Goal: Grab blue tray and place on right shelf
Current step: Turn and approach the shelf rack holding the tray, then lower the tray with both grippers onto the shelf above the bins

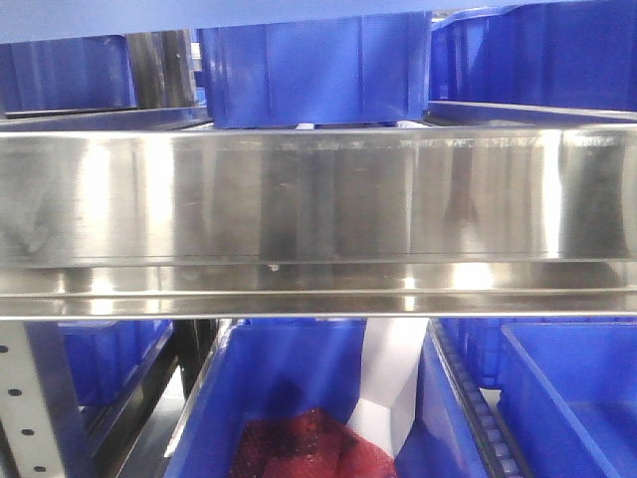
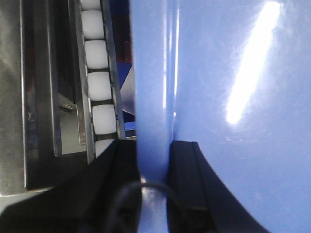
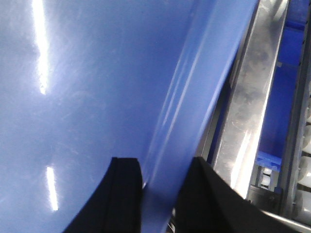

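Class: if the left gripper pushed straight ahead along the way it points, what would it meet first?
The left gripper, shut on the blue tray, points along the tray's rim; the tray's light blue wall fills most of the view, with a rail of white rollers close by on the left.

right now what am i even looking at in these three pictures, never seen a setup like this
This is a two-armed robot on a mobile base, seen through three cameras. The front-facing camera looks straight at a stainless-steel rack shelf, with deep blue storage bins on it and more below; one lower bin holds something dark red. The other two cameras sit on the wrists, just behind each gripper. In the left wrist view, the left gripper has its black fingers on either side of the rim of a glossy light blue tray. The right wrist view shows the right gripper clamped on the tray's rim the same way, beside the shelf's steel edge.
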You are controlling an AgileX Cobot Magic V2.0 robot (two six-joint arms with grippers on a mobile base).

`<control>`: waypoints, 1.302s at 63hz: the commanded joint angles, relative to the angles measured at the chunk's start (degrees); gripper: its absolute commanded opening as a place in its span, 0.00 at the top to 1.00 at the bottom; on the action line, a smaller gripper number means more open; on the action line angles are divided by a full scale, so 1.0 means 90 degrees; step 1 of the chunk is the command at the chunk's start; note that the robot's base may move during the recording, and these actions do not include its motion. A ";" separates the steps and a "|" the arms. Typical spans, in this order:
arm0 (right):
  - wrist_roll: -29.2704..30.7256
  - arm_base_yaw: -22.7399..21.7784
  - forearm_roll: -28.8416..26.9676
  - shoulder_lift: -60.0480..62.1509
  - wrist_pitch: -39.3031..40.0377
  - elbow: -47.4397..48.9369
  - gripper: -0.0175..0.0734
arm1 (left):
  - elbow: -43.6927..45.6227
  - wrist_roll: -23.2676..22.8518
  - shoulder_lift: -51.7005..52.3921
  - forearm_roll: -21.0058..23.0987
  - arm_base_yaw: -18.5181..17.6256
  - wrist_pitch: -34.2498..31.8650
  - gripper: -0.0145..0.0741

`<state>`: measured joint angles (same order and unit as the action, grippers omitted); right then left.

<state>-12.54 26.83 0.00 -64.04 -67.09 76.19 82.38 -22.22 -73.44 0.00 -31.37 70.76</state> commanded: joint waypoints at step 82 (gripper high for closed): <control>0.0202 -0.0031 -0.0139 0.0097 0.0621 0.0258 0.75 | 0.0229 0.0212 0.0147 -0.0252 -0.0021 0.0071 0.89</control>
<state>-12.54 26.83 -1.10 -64.04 -66.82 76.19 82.38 -22.22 -73.44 -0.36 -31.37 70.99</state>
